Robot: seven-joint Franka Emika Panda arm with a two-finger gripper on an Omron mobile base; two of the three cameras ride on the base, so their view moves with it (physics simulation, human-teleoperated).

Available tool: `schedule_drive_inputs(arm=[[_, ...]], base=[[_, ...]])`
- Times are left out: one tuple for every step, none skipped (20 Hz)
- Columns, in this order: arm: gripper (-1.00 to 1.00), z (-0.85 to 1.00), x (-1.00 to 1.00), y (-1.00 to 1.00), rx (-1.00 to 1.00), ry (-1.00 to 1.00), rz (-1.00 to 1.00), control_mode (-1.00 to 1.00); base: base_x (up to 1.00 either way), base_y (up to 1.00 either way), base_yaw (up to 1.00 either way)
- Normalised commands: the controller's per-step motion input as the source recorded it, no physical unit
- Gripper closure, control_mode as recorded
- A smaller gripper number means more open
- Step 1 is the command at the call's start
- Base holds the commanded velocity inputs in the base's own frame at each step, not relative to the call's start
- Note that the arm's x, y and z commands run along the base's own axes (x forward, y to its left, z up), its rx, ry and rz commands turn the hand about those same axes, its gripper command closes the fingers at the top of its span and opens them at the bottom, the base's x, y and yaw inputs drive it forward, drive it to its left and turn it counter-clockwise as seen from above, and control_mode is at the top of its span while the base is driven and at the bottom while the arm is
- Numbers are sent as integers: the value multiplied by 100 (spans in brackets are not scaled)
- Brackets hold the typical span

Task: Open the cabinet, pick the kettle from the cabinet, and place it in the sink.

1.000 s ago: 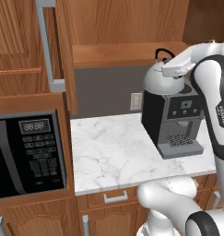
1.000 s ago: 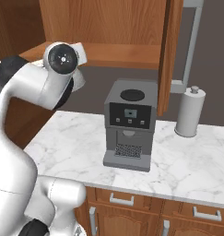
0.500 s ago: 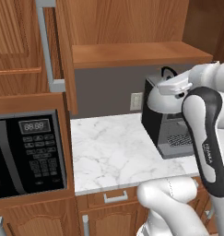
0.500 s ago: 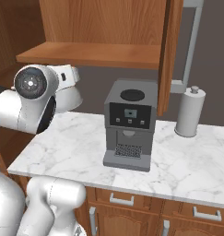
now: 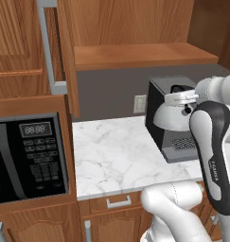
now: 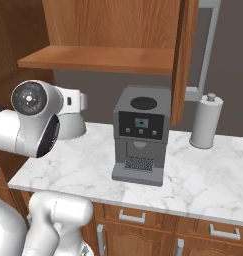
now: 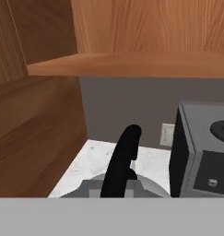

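Holding the kettle [image 5: 172,116] by its black arched handle, gripper [image 5: 182,98] clamped tight on it, kettle lifted above the marble bench [image 5: 116,156], just to the left of the coffee machine [image 6: 140,134]. Cabinet [image 5: 140,52] door open, bottom shelf bare. Microwave [image 5: 29,158] at left, paper towel roll [image 6: 205,122] at right.
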Motion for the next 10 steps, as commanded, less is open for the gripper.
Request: schedule_drive_inputs(arm=[[100, -38, -17, -10, 20, 2, -4, -100], [100, -39, -12, -3, 17, 6, -6, -100], [100, -40, -8, 0, 14, 7, -8, -100], [100, -36, -7, 0, 13, 2, -8, -100], [100, -34, -8, 0, 13, 0, -8, -100], [100, -30, -7, 0, 11, 0, -7, -100], [100, -28, -8, 0, 8, 0, -8, -100], [100, -28, -9, 0, 6, 0, -9, -100], [100, -26, -8, 0, 6, 0, -9, -100], [100, -24, -8, 0, 6, 0, -9, -100]], base=[[0, 0, 0], [0, 0, 0], [0, 0, 0], [0, 0, 0], [0, 0, 0], [0, 0, 0], [0, 0, 0], [0, 0, 0], [0, 0, 0], [0, 0, 0]])
